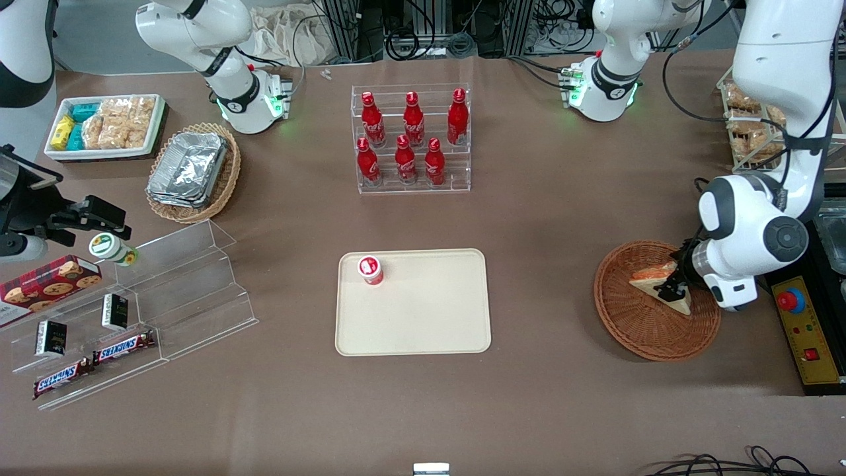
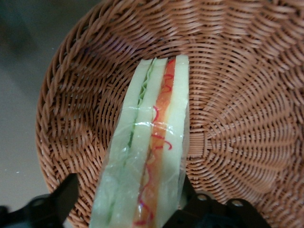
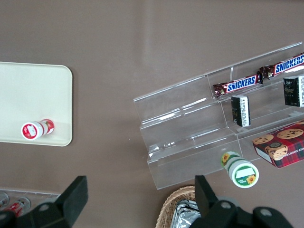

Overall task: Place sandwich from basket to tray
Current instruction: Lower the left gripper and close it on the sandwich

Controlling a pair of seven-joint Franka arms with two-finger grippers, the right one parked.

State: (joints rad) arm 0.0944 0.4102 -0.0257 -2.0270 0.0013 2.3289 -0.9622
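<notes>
The sandwich [image 1: 654,277], a wrapped wedge of white bread with green and red-orange layers, lies in the reddish-brown wicker basket [image 1: 634,330] toward the working arm's end of the table. My left gripper [image 1: 674,285] is down in the basket, open, with one finger on each side of the sandwich. In the left wrist view the sandwich [image 2: 152,142] runs between the fingers over the basket weave [image 2: 237,118]; one finger touches its wrap, the other stands a little apart. The cream-beige tray [image 1: 423,317] lies mid-table and also shows in the right wrist view [image 3: 28,95].
A small red-capped bottle [image 1: 371,270] stands on the tray's corner. A rack of red bottles [image 1: 413,139] stands farther from the front camera. A yellow control box with a red button [image 1: 803,330] lies beside the basket. A clear stepped shelf [image 1: 152,297] lies toward the parked arm's end.
</notes>
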